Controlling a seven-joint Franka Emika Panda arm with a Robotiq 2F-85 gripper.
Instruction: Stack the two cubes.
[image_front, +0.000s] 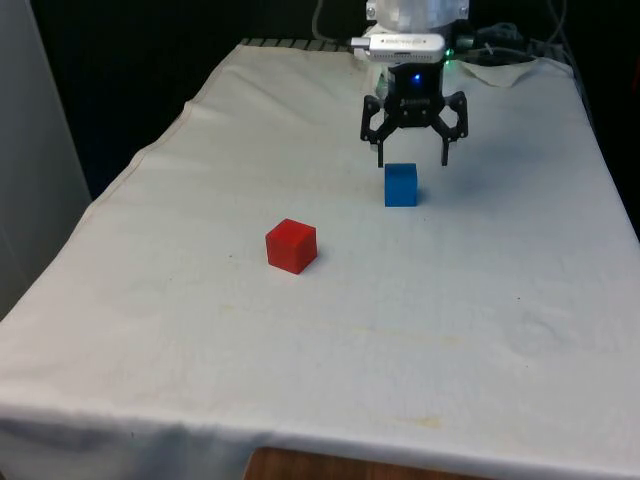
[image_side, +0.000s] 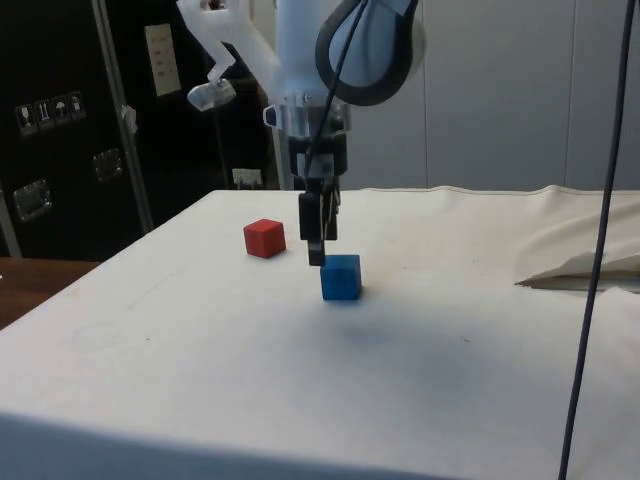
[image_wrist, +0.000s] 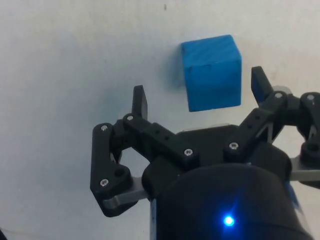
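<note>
A blue cube (image_front: 401, 185) rests on the white cloth towards the far side of the table. A red cube (image_front: 291, 246) lies apart from it, nearer the camera and to the front view's left. My gripper (image_front: 413, 158) hangs open just above the blue cube, a little in front of it, with its fingers spread wider than the cube. In the side view the fingertips (image_side: 316, 255) stop level with the top of the blue cube (image_side: 341, 277), and the red cube (image_side: 264, 238) sits beyond. The wrist view has the blue cube (image_wrist: 212, 71) ahead of the open gripper (image_wrist: 199, 91), touching neither finger.
Cables and bunched cloth (image_front: 500, 60) lie at the far right corner beside the robot base. A fold of cloth (image_side: 580, 265) and a hanging cable (image_side: 600, 200) stand at the side view's right. The table's front edge (image_front: 320, 445) runs across the foreground.
</note>
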